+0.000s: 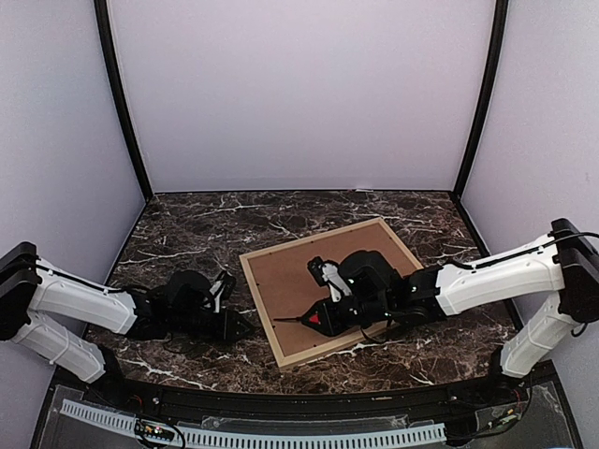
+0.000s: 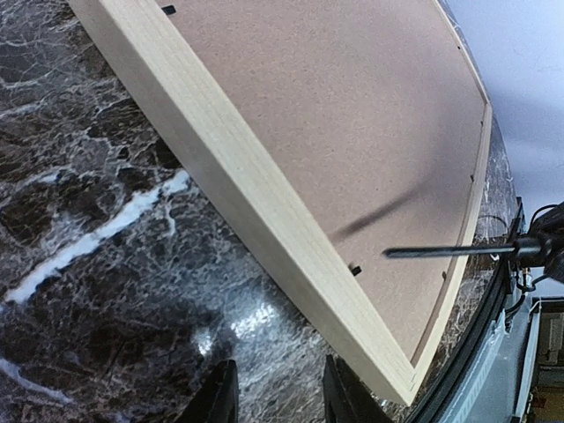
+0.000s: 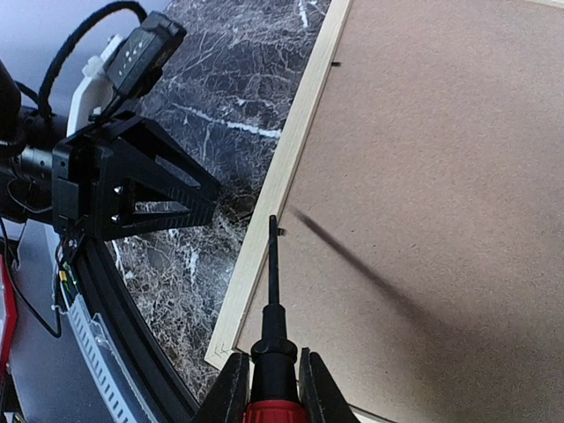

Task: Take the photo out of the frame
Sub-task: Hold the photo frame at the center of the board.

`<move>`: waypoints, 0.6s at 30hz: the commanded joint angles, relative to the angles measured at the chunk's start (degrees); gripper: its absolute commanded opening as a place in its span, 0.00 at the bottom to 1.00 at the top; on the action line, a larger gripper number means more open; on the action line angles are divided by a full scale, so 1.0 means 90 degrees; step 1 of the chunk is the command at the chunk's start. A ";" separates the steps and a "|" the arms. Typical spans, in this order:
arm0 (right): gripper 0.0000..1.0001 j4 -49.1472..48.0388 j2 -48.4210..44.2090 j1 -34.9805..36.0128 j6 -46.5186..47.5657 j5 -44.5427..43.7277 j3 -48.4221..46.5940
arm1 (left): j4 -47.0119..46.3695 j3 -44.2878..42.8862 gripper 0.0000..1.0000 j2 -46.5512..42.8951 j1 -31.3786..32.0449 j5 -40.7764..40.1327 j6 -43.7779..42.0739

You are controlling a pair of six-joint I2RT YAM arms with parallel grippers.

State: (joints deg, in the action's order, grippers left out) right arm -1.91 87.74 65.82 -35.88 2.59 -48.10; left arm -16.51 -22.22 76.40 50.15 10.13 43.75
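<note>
Two arms sit low over the marble counter [image 1: 187,234]. The right gripper [image 3: 274,383] is clenched on a red-handled screwdriver [image 3: 272,326], its tip in the air near a small tab on the frame [image 2: 275,211]. The frame lies face down with its brown backing board [image 3: 441,176] up. Beside the frame's edge, the left gripper [image 2: 280,379] stands released, gripping nothing.

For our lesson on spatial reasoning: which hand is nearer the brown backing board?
Right. The right hand, gripping a screwdriver, is over the backing board; the left hand is off it, above the table beside the frame's left rail.
</note>
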 commanded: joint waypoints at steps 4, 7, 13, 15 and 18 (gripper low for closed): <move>0.00 0.0097 0.0339 0.0186 0.0200 -0.0124 -0.0388 | -0.0291 -0.0304 0.35 0.0096 0.0027 0.0327 -0.0044; 0.00 0.0167 0.0301 0.0183 0.0204 -0.0263 -0.0372 | -0.0255 -0.0369 0.34 0.0152 0.0035 0.0321 -0.0056; 0.00 0.0189 0.0096 0.0178 0.0198 -0.0433 -0.0238 | -0.0244 -0.0461 0.33 0.0343 0.0036 0.0313 -0.0071; 0.00 0.0184 0.0038 0.0183 0.0172 -0.0444 -0.0197 | -0.0282 -0.0490 0.33 0.0407 0.0030 0.0337 -0.0067; 0.00 0.0185 -0.0024 0.0186 0.0140 -0.0481 -0.0134 | -0.0319 -0.0533 0.32 0.0487 0.0032 0.0365 -0.0065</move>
State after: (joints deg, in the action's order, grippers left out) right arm 0.51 89.67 67.13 -34.54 -0.03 -49.91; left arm -18.52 -25.47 80.07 50.15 12.67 43.70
